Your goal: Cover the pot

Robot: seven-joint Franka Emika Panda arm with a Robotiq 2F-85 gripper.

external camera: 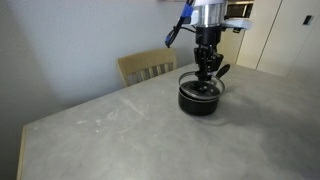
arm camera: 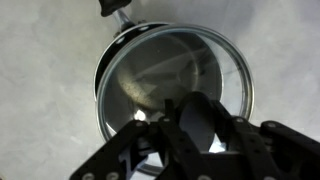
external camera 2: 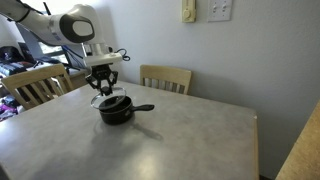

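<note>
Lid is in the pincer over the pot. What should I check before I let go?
1. Pincer shut on the glass lid: ok.
2. Glass lid above the pot: ok.
3. Lid centred on the pot's rim: cannot tell.
4. Lid seated flat all round: not yet.
5. Pot handle clear of the pincer: ok.
</note>
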